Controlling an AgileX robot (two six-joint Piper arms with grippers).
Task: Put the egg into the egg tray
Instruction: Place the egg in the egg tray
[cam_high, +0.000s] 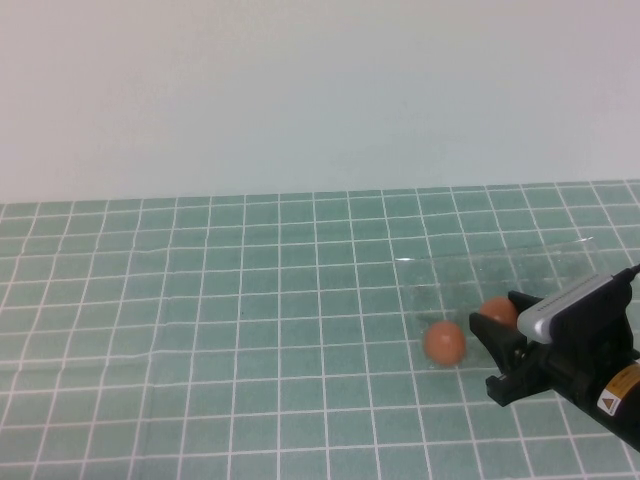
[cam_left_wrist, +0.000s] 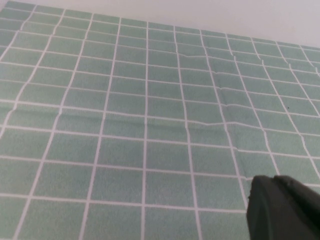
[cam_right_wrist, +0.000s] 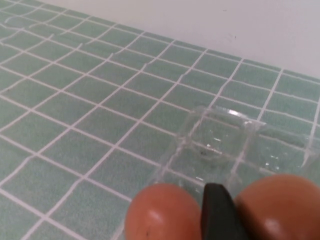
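Clear plastic makes the egg tray (cam_high: 500, 275) hard to trace; only glints on its cups and rim show against the green checked tablecloth (cam_high: 200, 300). An orange-brown egg (cam_high: 444, 342) sits at the tray's near-left corner. A second egg (cam_high: 498, 311), just beside it, is half hidden by the right gripper (cam_high: 497, 345), whose dark finger (cam_right_wrist: 217, 212) stands between the two eggs. Whether its jaws grip the second egg cannot be told. Only a dark edge of the left gripper (cam_left_wrist: 282, 210) shows, away from the tray; its jaws cannot be judged.
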